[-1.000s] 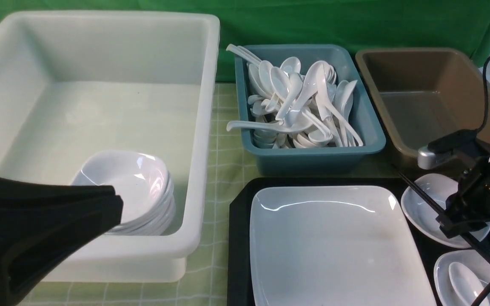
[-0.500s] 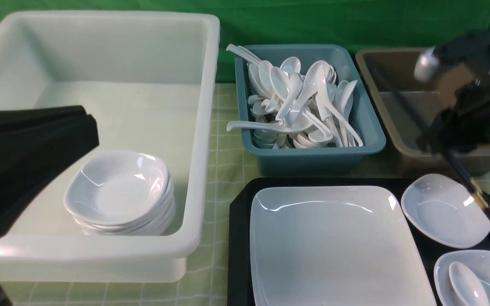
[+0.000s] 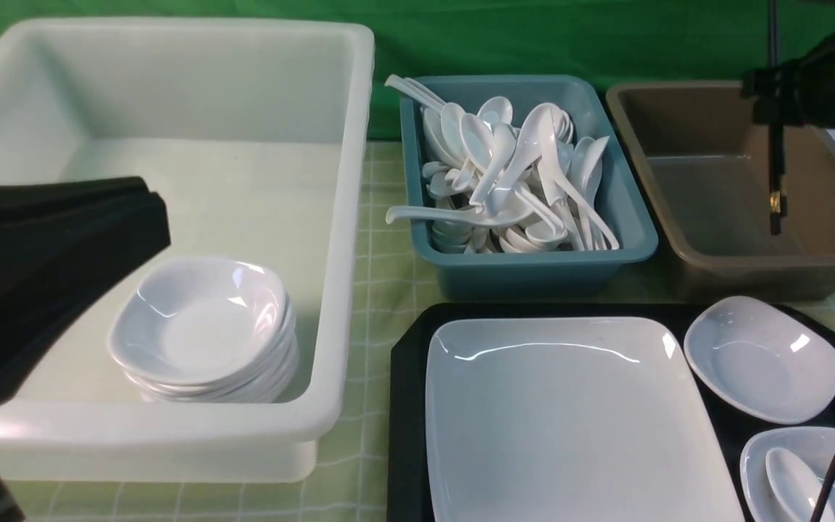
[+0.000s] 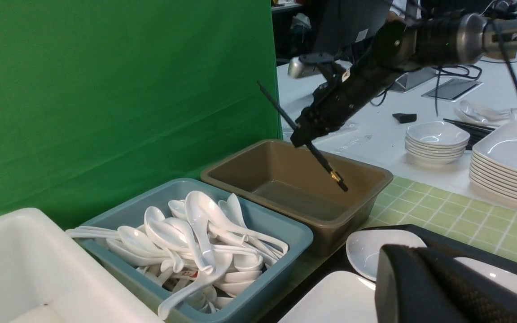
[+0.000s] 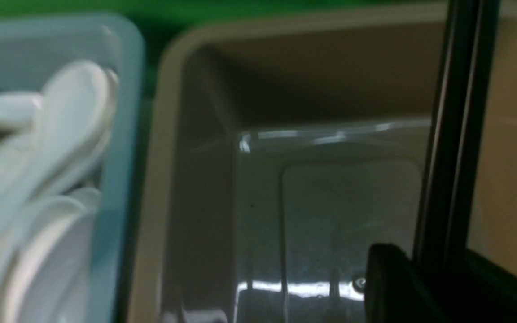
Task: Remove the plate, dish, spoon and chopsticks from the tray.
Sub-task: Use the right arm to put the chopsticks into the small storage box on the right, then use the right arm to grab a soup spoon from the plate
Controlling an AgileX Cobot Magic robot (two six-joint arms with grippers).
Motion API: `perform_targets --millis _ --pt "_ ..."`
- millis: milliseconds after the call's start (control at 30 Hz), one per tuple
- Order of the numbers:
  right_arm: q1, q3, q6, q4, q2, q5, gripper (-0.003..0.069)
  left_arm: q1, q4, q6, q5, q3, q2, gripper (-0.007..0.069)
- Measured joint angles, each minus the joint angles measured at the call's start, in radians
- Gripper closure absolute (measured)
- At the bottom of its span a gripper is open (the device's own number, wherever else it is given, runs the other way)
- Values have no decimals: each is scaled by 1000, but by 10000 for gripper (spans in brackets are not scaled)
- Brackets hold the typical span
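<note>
The right gripper [image 3: 771, 98] is up over the brown bin [image 3: 751, 272], its fingers clamped on the chopsticks [image 3: 775, 167]. From the front they hang almost straight down, gold band at the low end, tips inside the bin's opening but clear of its floor. The left wrist view shows them on a slant. The left gripper [image 3: 159, 217] hovers over the near left part of the white tub [image 3: 345, 217], above a stack of small dishes [image 3: 204, 322]. Its fingers look pressed together with nothing between them. On the tray [image 3: 406, 406] the plate [image 3: 570, 420] lies flat and takes up most of the room. A dish [image 3: 762, 359] sits just right of it. Nearer the front edge, a second dish [image 3: 758, 457] has the spoon [image 3: 794, 475] lying in it. Behind the tray, the teal bin [image 3: 533, 272] is heaped with white spoons.
</note>
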Motion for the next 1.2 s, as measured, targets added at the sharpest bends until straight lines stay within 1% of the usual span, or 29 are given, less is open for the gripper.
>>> perform_targets --millis 33,67,100,133,167,200,267,367,400,467,500,533,567,600,700,800,900,967,1000,1100,1200 --pt "0 0 0 -2 5 2 428 0 0 -1 0 0 0 601" --pt "0 0 4 -7 11 7 357 0 0 -9 0 0 0 601" --pt "0 0 7 -10 11 12 347 0 0 -11 0 0 0 601" --pt "0 -5 13 -13 4 27 272 0 0 -13 1 0 0 601" --pt "0 -5 14 -13 2 33 268 0 0 -13 2 0 0 601" --pt "0 -7 18 -13 -17 63 249 0 0 -13 5 0 0 601" --pt "0 -7 21 -13 -59 130 254 0 0 -15 14 0 1 601" --pt "6 -4 15 -17 -159 322 302 0 4 -15 33 0 2 601" --pt "8 2 14 -17 -181 345 314 0 4 -15 39 0 2 601" --pt "32 59 11 -28 -274 458 332 0 10 -15 59 0 2 601" --pt "35 67 11 -30 -283 475 333 0 12 -15 61 0 2 601" --pt "72 174 11 -54 -364 537 337 0 17 -15 73 0 2 601" --pt "81 199 11 -62 -382 548 338 0 19 -15 75 0 2 601" --pt "112 269 15 -90 -434 579 339 0 21 -15 82 0 2 601" --pt "189 540 38 -173 -561 629 323 0 24 -16 94 0 2 601" --pt "201 699 50 -213 -615 629 284 0 28 -16 98 0 2 601" --pt "201 812 52 -242 -630 599 239 0 30 -16 101 0 2 601" --pt "198 873 52 -252 -630 560 209 0 31 -16 108 0 2 601" --pt "197 919 52 -255 -629 510 197 0 31 -16 116 0 2 601" --pt "197 963 53 -255 -615 429 193 0 31 -16 123 0 2 601" --pt "197 973 69 -277 -578 381 193 0 31 -16 125 0 2 601"
